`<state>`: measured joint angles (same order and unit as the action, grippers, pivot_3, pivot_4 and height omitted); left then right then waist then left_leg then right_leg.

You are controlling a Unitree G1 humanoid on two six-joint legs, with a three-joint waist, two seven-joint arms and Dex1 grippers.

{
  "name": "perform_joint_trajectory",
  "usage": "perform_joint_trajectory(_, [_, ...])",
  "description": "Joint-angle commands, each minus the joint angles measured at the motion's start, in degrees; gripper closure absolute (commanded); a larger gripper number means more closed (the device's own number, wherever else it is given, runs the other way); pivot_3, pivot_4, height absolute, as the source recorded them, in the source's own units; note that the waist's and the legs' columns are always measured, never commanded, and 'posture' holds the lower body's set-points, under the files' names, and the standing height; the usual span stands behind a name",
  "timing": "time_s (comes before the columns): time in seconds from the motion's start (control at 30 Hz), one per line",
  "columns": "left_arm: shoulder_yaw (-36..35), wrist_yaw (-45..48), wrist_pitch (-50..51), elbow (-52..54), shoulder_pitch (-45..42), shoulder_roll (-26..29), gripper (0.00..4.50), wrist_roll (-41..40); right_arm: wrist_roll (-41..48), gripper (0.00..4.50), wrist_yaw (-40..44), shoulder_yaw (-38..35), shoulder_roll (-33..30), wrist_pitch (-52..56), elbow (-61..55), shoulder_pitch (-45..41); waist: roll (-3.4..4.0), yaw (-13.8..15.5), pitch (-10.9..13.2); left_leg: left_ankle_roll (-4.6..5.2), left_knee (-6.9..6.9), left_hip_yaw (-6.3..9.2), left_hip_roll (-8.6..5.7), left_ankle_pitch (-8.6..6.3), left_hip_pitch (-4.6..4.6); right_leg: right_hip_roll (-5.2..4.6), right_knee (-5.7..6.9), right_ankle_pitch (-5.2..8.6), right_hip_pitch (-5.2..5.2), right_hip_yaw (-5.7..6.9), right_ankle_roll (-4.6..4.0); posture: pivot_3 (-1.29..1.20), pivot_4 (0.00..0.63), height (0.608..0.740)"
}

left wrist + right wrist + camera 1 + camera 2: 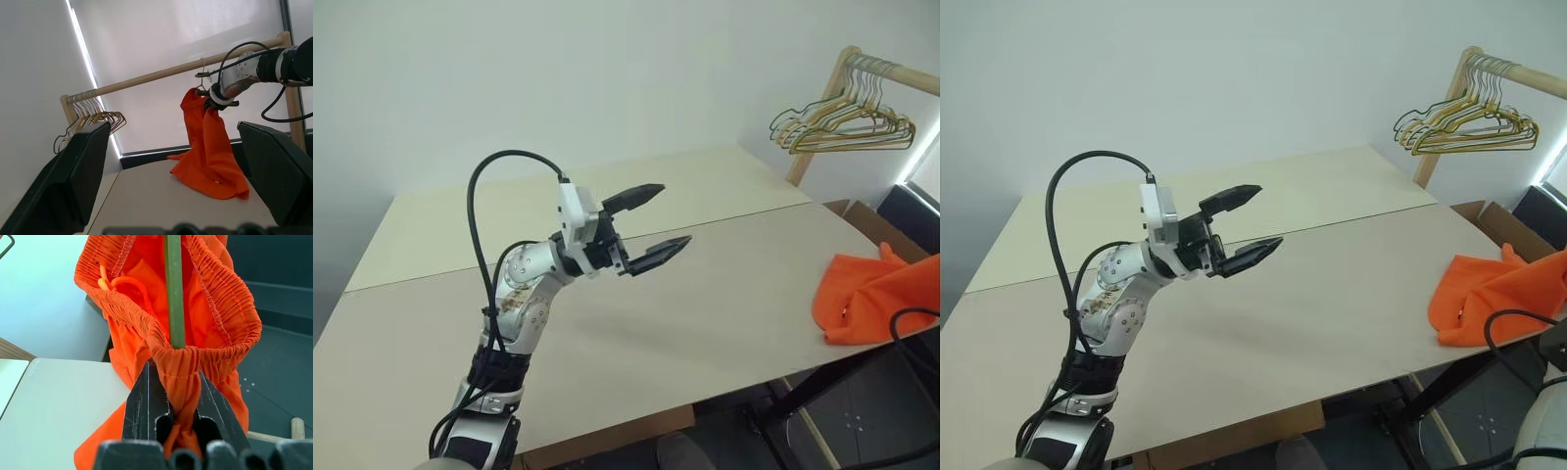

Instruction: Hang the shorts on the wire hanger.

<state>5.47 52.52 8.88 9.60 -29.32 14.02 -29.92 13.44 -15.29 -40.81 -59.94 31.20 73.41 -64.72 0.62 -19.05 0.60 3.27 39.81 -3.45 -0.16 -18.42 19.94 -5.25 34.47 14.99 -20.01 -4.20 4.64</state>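
We see the shorts (195,313) as light, limp cloth draped off the worktop (705,294) – right gripper (176,382) jaws pinching the waistband, our best hold – left gripper (651,223) jaws spread.

A pale beige bench (705,294) made of two tops butted together, with a seam running across, lies under and around the left gripper (661,220). Behind the gripper rises a plain white wall (607,78), evenly lit. Ahead of the gripper's fingertips and off to its right stands a wooden clothes rail (161,74) on a slanted wooden post, carrying a bunch of yellowish and dark hangers (842,122) near its end. Beyond the rail, a bright strip of daylight (83,54) runs down the edge of a pale window blind (186,44). Below the bench's near edge the floor (862,421) is dark, with an open cardboard box (876,220) past the far right corner.
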Motion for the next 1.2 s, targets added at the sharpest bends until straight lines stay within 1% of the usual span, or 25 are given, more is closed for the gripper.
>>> perform_joint_trajectory(0.03, [-0.35,1.04,-0.71,2.73,-0.61,-0.02,0.00,-1.63,1.28,4.47,0.08,0.40,-1.03,-1.98,0.34,-0.29,0.00,0.12,0.00,0.00,0.00,0.00,0.00,0.00,0.00,0.00,0.00,0.00,0.00,0.00,0.00,-0.26,0.000,0.740])
perform_joint_trajectory(0.13, [-0.07,0.94,-0.85,2.71,-0.53,-0.15,0.00,-1.13,1.06,4.47,0.56,1.13,-1.33,-2.41,0.57,0.22,0.00,0.47,0.00,0.00,0.00,0.00,0.00,0.00,0.00,0.01,-0.01,0.00,0.00,-0.01,0.00,-0.25,0.000,0.740])
perform_joint_trajectory(0.2, [-0.05,0.63,-0.89,2.61,-0.54,-0.22,0.00,-0.87,2.53,4.47,0.90,-0.30,-1.67,-2.53,0.77,0.12,0.00,0.78,0.00,0.00,0.00,-0.01,0.00,0.00,0.00,0.01,-0.01,0.00,0.00,-0.01,0.00,-0.25,0.000,0.740])
perform_joint_trajectory(0.23, [-0.07,0.47,-0.90,2.54,-0.54,-0.24,0.00,-0.76,2.21,4.47,0.16,0.13,-1.81,-2.59,0.76,0.01,0.00,0.93,0.00,0.00,0.00,-0.01,0.00,0.00,0.00,0.01,-0.01,0.00,0.00,-0.01,0.00,-0.25,0.000,0.740])
perform_joint_trajectory(0.27, [-0.10,0.42,-1.02,2.51,-0.46,-0.27,0.00,-0.68,0.97,4.12,0.06,1.69,-2.00,-3.08,0.51,0.07,0.00,1.03,0.00,0.00,0.00,-0.01,0.00,0.00,0.01,0.01,-0.02,0.00,0.00,-0.01,0.00,-0.25,0.000,0.740])
perform_joint_trajectory(0.47, [0.10,0.06,-1.38,2.52,-0.22,-0.69,0.00,-0.27,-1.21,2.09,-0.22,5.86,-2.53,-4.28,-0.07,-0.71,0.01,1.48,0.01,0.00,0.00,-0.01,-0.01,0.00,0.04,0.00,-0.07,0.00,0.00,-0.01,0.00,-0.25,0.000,0.740])
perform_joint_trajectory(0.53, [0.17,-0.09,-1.36,2.53,-0.26,-0.81,0.00,-0.13,-1.45,1.30,0.08,6.76,-2.79,-4.57,-0.21,-1.12,0.01,1.72,0.01,0.00,0.01,-0.01,-0.01,0.00,0.04,-0.01,-0.07,0.00,0.00,-0.01,0.00,-0.25,0.000,0.740])
perform_joint_trajectory(0.6, [0.17,-0.08,-1.32,2.58,-0.25,-0.81,0.00,-0.14,-2.35,0.60,-0.50,8.21,-3.10,-5.20,-0.70,-1.70,0.01,2.13,0.01,0.00,0.01,-0.01,-0.01,0.00,0.04,0.00,-0.07,0.00,0.00,-0.01,0.00,-0.25,0.000,0.740])
perform_joint_trajectory(0.67, [0.11,0.08,-1.39,2.44,-0.32,-0.77,0.00,-0.19,-4.06,0.04,-1.51,10.46,-3.31,-5.97,-1.71,-2.48,0.05,2.53,0.02,0.00,0.00,-0.01,-0.01,0.00,0.04,0.00,-0.07,0.00,-0.01,-0.01,0.00,-0.25,0.000,0.740])
perform_joint_trajectory(0.8, [-0.11,0.39,-1.70,1.89,-0.67,-0.94,0.00,-0.14,-7.20,0.04,-5.36,14.69,-3.30,-5.88,-4.61,-4.40,0.24,3.10,0.03,0.00,0.02,-0.02,-0.03,0.00,0.13,-0.03,-0.07,0.00,-0.08,-0.02,0.00,-0.26,0.000,0.740])
perform_joint_trajectory(0.97, [-0.42,1.10,-2.01,1.66,-0.79,-1.58,0.00,-1.06,-10.06,0.04,-10.58,18.32,-0.95,-3.77,-12.95,-6.01,0.38,3.88,0.06,0.00,0.02,-0.02,-0.02,0.00,0.18,-0.02,-0.04,0.00,-0.18,-0.04,0.00,-0.27,0.000,0.740])
perform_joint_trajectory(1.07, [-0.49,2.28,-1.82,2.11,-0.67,-1.85,0.00,-2.37,-13.12,0.04,-14.85,20.32,1.36,-2.43,-22.64,-3.02,0.42,3.99,0.03,0.00,0.04,-0.03,-0.01,0.00,0.18,-0.02,0.00,0.00,-0.19,-0.06,0.00,-0.26,0.000,0.740])
perform_joint_trajectory(1.2, [-1.34,3.24,-1.04,3.10,-0.49,-1.66,0.00,-4.80,-14.95,0.04,-17.06,19.74,5.51,-1.08,-37.65,3.89,0.55,4.19,-0.06,0.00,0.10,-0.02,0.00,0.00,0.24,-0.02,0.15,-0.01,-0.29,-0.10,0.01,-0.26,0.000,0.740])
